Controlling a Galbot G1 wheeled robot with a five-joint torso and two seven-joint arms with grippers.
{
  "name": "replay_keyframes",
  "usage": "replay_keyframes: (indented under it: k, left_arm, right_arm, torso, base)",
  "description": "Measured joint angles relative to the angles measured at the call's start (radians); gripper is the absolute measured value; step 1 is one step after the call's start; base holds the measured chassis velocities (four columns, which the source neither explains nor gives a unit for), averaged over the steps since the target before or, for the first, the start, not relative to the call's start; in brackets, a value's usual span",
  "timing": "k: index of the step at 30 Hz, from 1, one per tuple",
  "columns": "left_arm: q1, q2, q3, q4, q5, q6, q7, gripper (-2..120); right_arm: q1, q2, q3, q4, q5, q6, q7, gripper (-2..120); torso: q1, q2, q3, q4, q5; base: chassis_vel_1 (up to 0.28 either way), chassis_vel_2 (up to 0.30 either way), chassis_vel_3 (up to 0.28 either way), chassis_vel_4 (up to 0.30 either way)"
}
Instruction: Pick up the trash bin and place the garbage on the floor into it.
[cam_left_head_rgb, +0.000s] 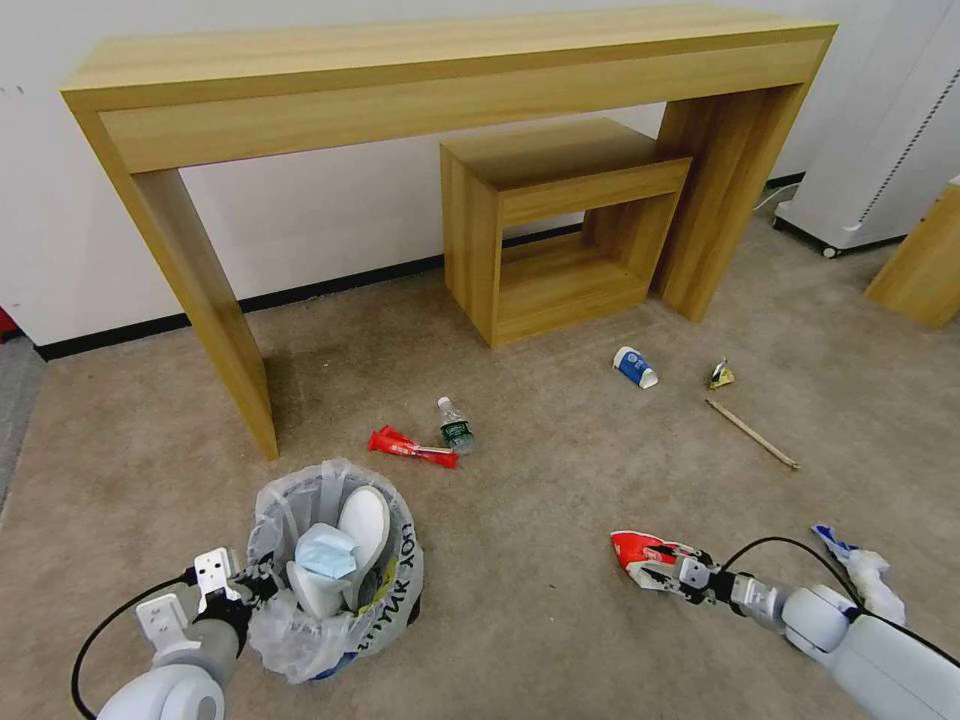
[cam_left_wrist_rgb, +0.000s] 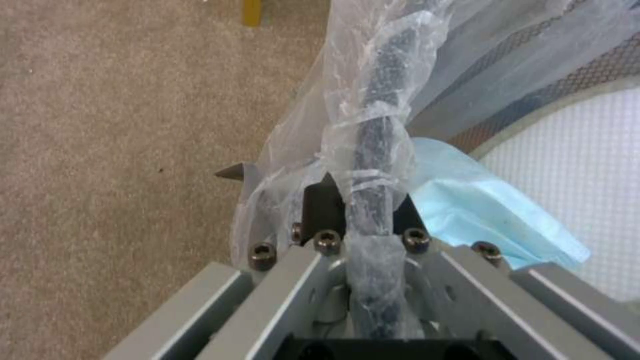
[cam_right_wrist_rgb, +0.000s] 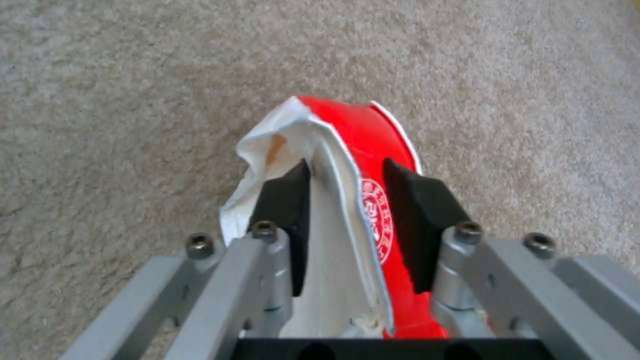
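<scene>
Left pincer (cam_left_wrist_rgb: 360, 210) clamping trash bin (cam_left_head_rgb: 335, 570) rim, right pincer (cam_right_wrist_rgb: 347, 195) closing on red-white paper cup

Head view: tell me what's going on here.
The left gripper is clamped on the rim of the small round black trash bin lined with a crinkled translucent bag, which already holds a white slipper and a blue mask. The right gripper closes on a flattened red-and-white paper cup on the beige carpet. A red wrapper, small bottle, blue-white paper cup and wooden stick lie on the floor.
</scene>
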Motion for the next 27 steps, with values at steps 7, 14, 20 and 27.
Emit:
replay_keyframes:
  k: [7,14,20,27]
  left_arm:
    - [-0.003,0.0,0.002,0.003,0.0,0.0,0.0,0]
    - [-0.006,0.0,0.007,0.007,0.001,0.0,0.0,0]
    - [-0.005,0.0,0.007,0.007,0.003,0.0,-0.001,0]
    - [0.002,0.001,0.008,-0.004,0.004,0.001,-0.001,0]
  right_arm:
    - [-0.012,0.003,0.014,0.001,-0.001,0.001,0.005,18]
    - [-0.034,0.006,0.039,0.008,0.002,0.005,0.017,8]
    - [-0.053,-0.001,0.06,0.045,0.045,0.005,0.029,0]
    - [-0.072,-0.042,0.085,0.293,0.372,0.007,0.036,0]
  torso:
    - [0.0,0.0,0.0,-0.0001,0.0]
    - [0.0,0.0,0.0,-0.0001,0.0002]
    - [0.0,0.0,0.0,-0.0001,0.0002]
    - [0.0,0.0,0.0,-0.0002,-0.0003]
  base:
    - [0.0,0.0,0.0,0.0]
    - [0.0,0.0,0.0,0.0]
    - [0.0,0.0,0.0,0.0]
    - [0.0,0.0,0.0,0.0]
